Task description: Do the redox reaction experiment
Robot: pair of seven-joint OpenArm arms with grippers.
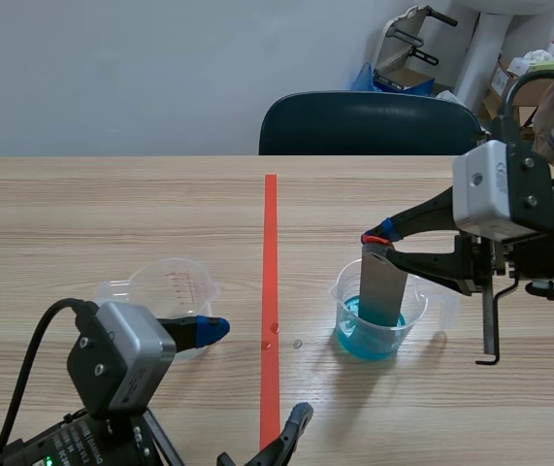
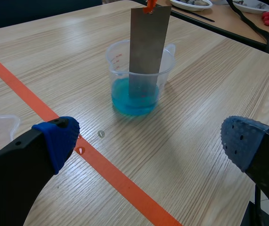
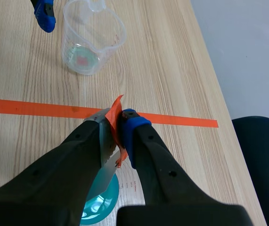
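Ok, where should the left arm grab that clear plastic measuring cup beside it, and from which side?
Likely across the upper wall of the clear plastic measuring cup, coming level from the robot's side with the open left gripper: it stands upright, round, widening toward the rim.

Robot test lab in plain office-like room. Evidence: wood-grain table (image 1: 112, 194) marked with orange-red tape line (image 1: 271, 243); beaker (image 1: 414, 311) of blue liquid holding metal strip (image 1: 383, 291); second beaker (image 1: 170, 291), clear plastic; bare white wall (image 1: 112, 68); dark chair (image 1: 369, 124) behind table; boxes (image 1: 521, 68) and blue bag (image 1: 374, 80) in far corner.
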